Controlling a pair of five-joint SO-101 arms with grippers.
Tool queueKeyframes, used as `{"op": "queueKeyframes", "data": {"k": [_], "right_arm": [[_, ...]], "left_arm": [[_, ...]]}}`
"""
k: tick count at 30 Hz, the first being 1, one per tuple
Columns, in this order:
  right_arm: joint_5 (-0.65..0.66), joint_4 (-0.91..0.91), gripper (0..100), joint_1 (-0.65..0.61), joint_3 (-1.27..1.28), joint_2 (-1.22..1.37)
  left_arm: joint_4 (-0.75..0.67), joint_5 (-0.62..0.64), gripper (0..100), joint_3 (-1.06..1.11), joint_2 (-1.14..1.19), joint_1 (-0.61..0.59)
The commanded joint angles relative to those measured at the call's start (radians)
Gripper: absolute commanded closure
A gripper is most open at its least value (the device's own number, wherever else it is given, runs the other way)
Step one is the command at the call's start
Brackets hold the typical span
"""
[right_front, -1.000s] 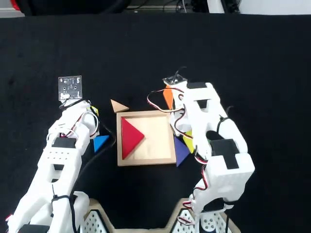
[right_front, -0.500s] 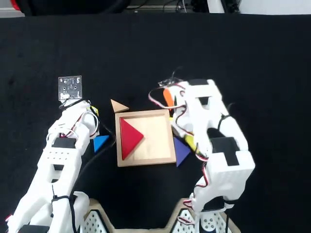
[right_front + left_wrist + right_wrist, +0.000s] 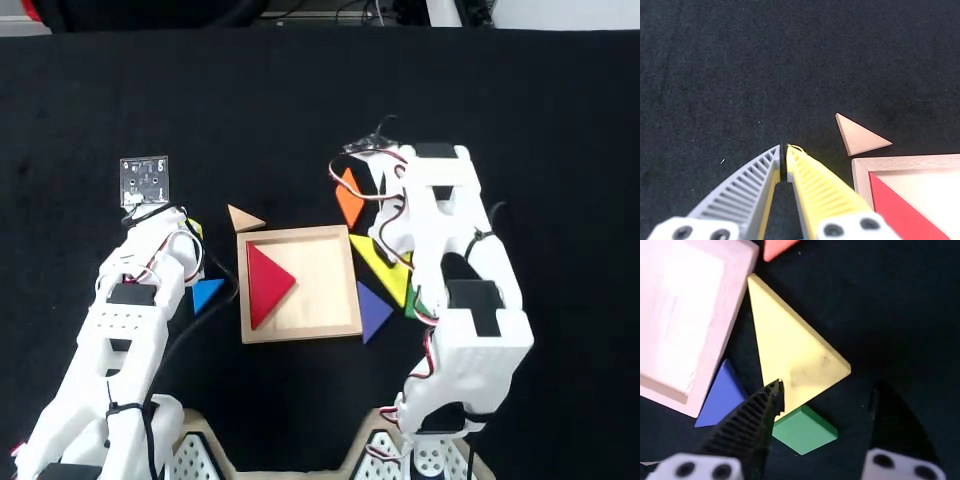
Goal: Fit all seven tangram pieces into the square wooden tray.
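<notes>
The tray point(image 3: 300, 333) sits mid-surface point(image 3: 540, 120) with the red triangle point(image 3: 265, 283) in its left half. The left hand point(image 3: 785, 148), fingers together, sits just left of the tan triangle point(image 3: 857, 135). The right hand point(image 3: 826, 390), fingers apart, hangs over the yellow triangle point(image 3: 790, 360) and green square point(image 3: 804, 430), right of the tray.

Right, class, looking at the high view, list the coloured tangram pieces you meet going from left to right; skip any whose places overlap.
In order: light blue triangle → red triangle inside the wooden tray → dark blue triangle → green piece.
</notes>
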Motion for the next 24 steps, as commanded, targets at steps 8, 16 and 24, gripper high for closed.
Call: {"op": "queueKeyframes", "data": {"k": [8, 16, 24], "right_arm": [[0.029, 0.011, 60.4, -0.074, -0.028, -0.03], [-0.026, -0.02, 61.3, -0.084, -0.022, -0.001], [-0.018, -0.025, 61.3, -0.083, -0.087, 0.17]], "left_arm": [[-0.015, 0.011, 96, -0.01, -0.005, -0.01], [-0.015, 0.011, 96, -0.007, -0.008, -0.01], [-0.015, 0.011, 96, -0.007, -0.011, -0.01]]}}
